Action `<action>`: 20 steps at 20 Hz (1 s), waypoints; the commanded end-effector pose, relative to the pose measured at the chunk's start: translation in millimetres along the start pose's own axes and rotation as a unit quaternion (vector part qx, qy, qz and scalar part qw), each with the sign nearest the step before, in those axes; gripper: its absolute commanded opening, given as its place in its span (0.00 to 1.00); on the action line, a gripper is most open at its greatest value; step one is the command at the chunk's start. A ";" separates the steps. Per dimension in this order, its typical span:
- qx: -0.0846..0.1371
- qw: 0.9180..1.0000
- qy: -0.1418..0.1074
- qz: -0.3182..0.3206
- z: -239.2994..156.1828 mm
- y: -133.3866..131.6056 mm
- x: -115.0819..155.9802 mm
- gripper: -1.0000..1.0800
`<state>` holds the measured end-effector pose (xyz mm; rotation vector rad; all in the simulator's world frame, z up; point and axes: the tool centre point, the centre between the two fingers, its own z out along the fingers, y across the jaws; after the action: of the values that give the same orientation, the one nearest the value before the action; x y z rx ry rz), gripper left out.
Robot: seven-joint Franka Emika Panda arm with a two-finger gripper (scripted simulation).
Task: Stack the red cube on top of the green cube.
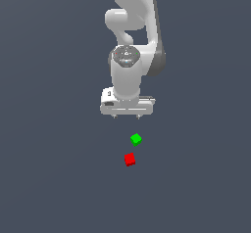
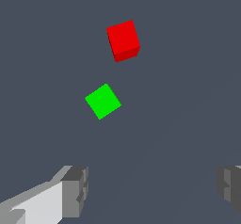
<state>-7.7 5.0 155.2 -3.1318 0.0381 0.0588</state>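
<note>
While white tool (image 1: 126,115) hangs open, empty: descend square over small bright red cube (image 1: 130,159), at 6 o'clock beside small bright green cube (image 1: 136,139), avoid nudging green

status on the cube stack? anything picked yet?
Nothing done yet: the red cube sits on the floor apart from the green cube, not on it. In hand: nothing; the gripper is open and empty, above both cubes, fingers spread wide in the wrist view. Left: descend on red, grasp, lift, place on green.
</note>
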 end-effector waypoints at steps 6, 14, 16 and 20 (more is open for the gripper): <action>0.000 1.000 0.001 -0.005 2.9 0.2 4.6 0.96; -0.001 0.999 0.004 -0.031 18.4 0.6 29.9 0.96; -0.002 0.999 0.005 -0.041 24.0 0.4 39.2 0.96; -0.003 0.998 0.008 -0.063 36.5 -0.8 60.6 0.96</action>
<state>43.5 4.2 121.8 -3.1326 -0.1332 0.0370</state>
